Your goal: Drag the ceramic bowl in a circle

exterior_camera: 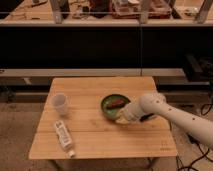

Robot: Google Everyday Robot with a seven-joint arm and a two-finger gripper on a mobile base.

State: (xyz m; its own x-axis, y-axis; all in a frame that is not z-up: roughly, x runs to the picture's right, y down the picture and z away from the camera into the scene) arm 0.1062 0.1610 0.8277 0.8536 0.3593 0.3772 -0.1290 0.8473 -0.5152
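The ceramic bowl (115, 105) is a round, shallow, dark green bowl with a reddish-brown bit inside. It sits on the wooden table (100, 135), right of the middle. My gripper (122, 119) is at the bowl's near right rim, on the end of the white arm (170, 115) that reaches in from the right. The gripper touches the bowl's edge. A yellowish bit shows at the rim by the gripper.
A translucent white cup (60, 103) stands at the table's left. A white bottle (63, 137) lies on its side near the front left. A dark object (148, 118) lies behind the arm. Shelving with clutter runs behind the table.
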